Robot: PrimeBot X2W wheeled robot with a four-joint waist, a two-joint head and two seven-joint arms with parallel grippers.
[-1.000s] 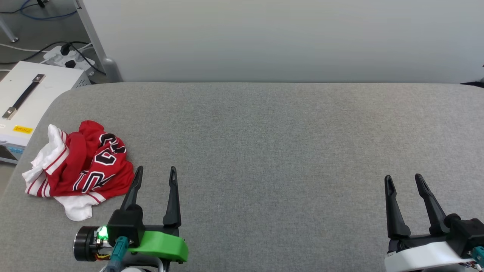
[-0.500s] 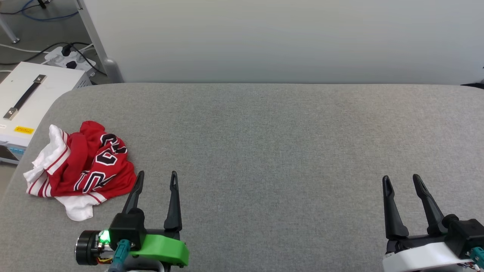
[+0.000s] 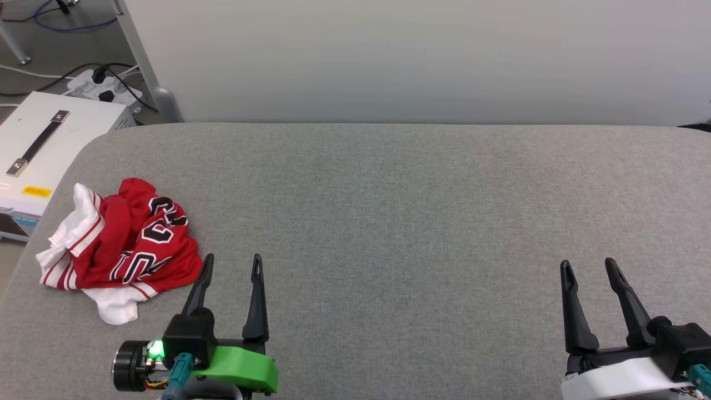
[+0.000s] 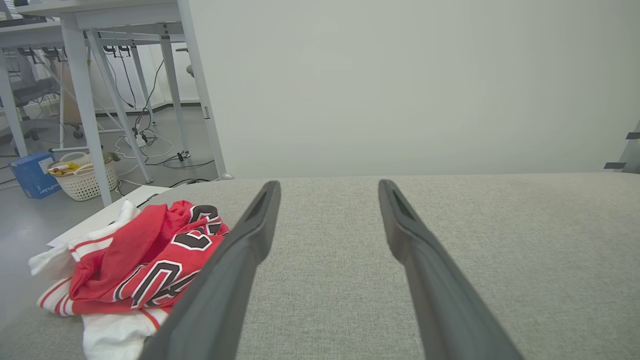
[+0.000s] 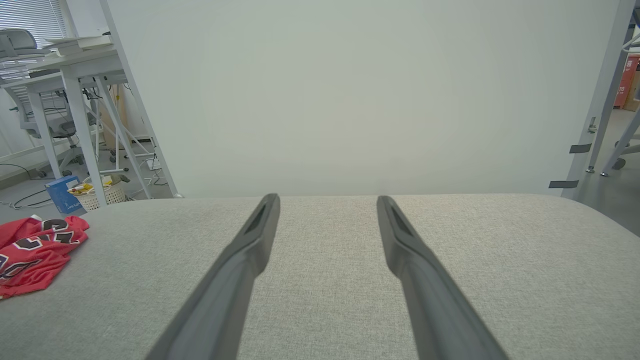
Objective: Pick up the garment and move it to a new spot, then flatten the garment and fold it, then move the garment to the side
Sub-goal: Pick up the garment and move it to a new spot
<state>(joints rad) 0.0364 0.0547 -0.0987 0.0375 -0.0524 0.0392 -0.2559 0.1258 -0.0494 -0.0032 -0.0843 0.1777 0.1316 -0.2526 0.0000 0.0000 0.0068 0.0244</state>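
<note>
I record the left gripper (image 3: 233,257) eased back slightly from the crumpled shirt (image 3: 119,244) at the table's (image 3: 416,222) left end; it and the right gripper (image 3: 587,261) stand wide open, empty; pickup unstarted.

Between my left gripper (image 3: 232,257) and right gripper (image 3: 587,261) I see bare grey fabric surface (image 3: 400,211), open to pass across. A crumpled garment (image 3: 125,241) lies just left of my left gripper. A pale wall (image 3: 416,55) closes off the far edge.
</note>
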